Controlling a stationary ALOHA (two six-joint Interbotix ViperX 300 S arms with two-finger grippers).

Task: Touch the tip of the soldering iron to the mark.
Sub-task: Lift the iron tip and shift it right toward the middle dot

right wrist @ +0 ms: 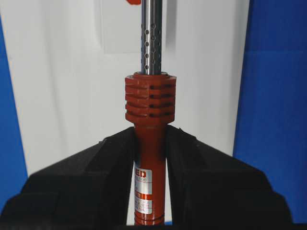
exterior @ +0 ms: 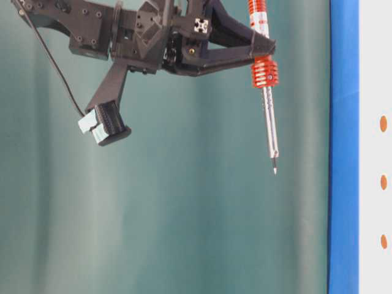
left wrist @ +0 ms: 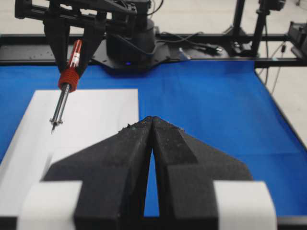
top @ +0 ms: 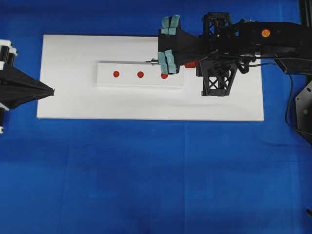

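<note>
So, quick rundown:
right gripper (right wrist: 149, 158): clamped on the soldering iron (right wrist: 149, 143), shaft pointing ahead and down
tip (exterior: 274, 166): hanging above the board, nearest of 3 red marks (top: 164, 75) just below it
left gripper (left wrist: 152, 143): closed, empty, well apart

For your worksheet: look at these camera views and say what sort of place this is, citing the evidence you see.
Most likely a robotics lab test bench. A blue-covered table carries a white board with red dots, the right gripper clamps a soldering iron, and stands and cables line the far edge.
</note>
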